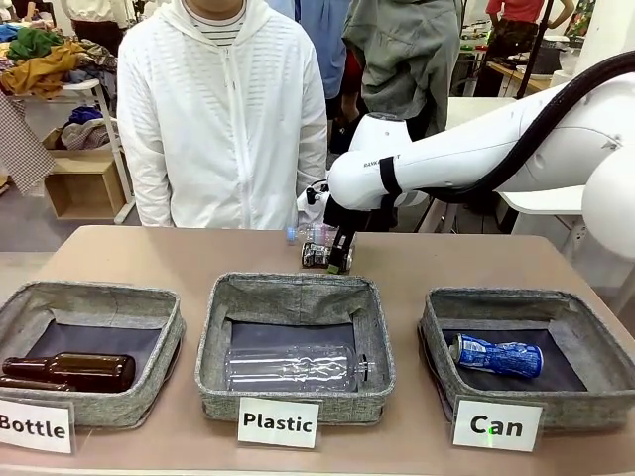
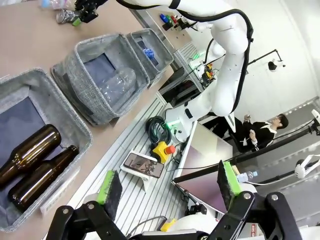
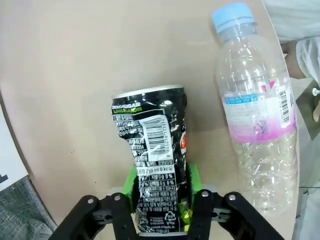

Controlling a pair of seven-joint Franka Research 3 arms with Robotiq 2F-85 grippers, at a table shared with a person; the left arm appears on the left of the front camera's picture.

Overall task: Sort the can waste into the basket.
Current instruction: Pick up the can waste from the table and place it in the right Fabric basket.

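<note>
Three grey fabric baskets stand in a row along the near edge of the tabletop, each fronted by a white card. The basket carded "Can" sits at about four o'clock in the front view and holds one crushed blue and white can lying on its side on the dark base. The middle basket carded "Plastic" holds a clear plastic bottle lying on its side, and the basket carded "Bottle", at about eight o'clock, holds two brown glass bottles lying side by side. The crushed black can lies on the bare tabletop just beyond the middle basket, near the person in a white jacket. The right hand is clamped on the black can, green pads pressed against both of its sides near one end. Just beside the can, at about two o'clock in the right wrist view, lies another clear bottle with a blue cap and pink label, apart from the can. The left hand hangs clear of the tabletop with its fingers spread wide and nothing between them.
</note>
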